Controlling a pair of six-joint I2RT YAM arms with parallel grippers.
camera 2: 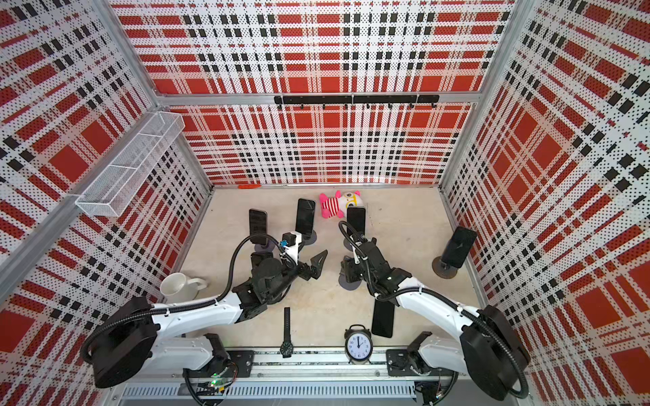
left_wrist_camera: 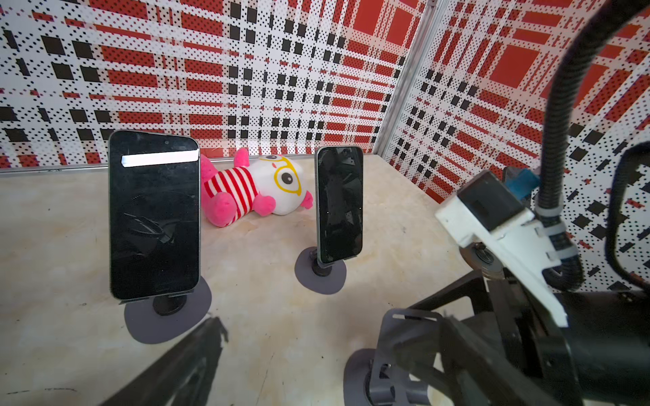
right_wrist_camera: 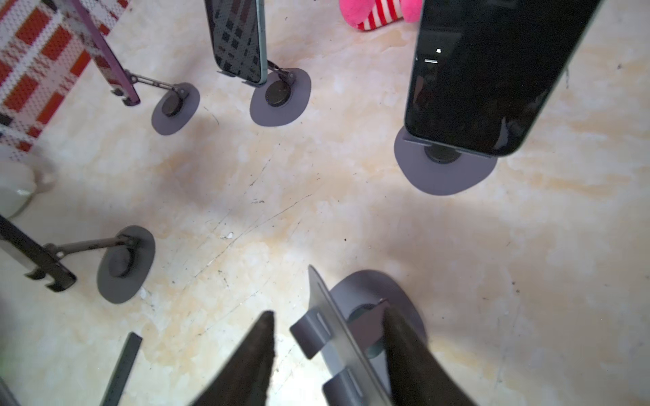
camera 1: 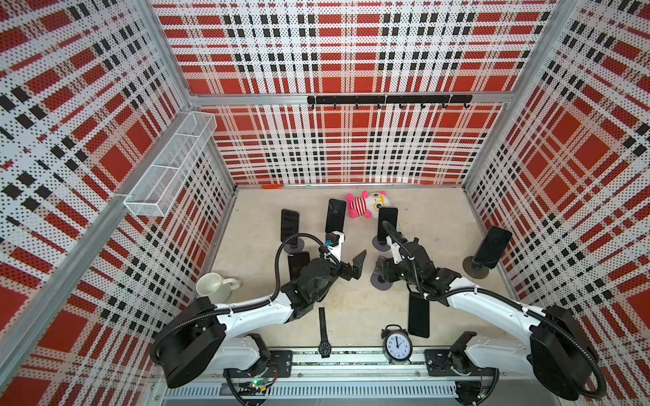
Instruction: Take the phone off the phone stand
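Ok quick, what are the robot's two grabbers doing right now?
Left gripper: open wide, holding nothing.
Right gripper: open, jaws either side of the empty phone stand, not clamped on it.

Red-white-black plaid walls [camera 1: 351, 52] surround a grey phone stand [right_wrist_camera: 337, 327] and pink, red-white-striped plush toy [camera 1: 358, 207].

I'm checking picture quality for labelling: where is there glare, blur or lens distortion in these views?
Left wrist view: a white strip of glare crosses the screen of the nearest phone. Right wrist view: the right gripper is soft and out of focus up close. Both top views: the wide lens bows the plaid walls.
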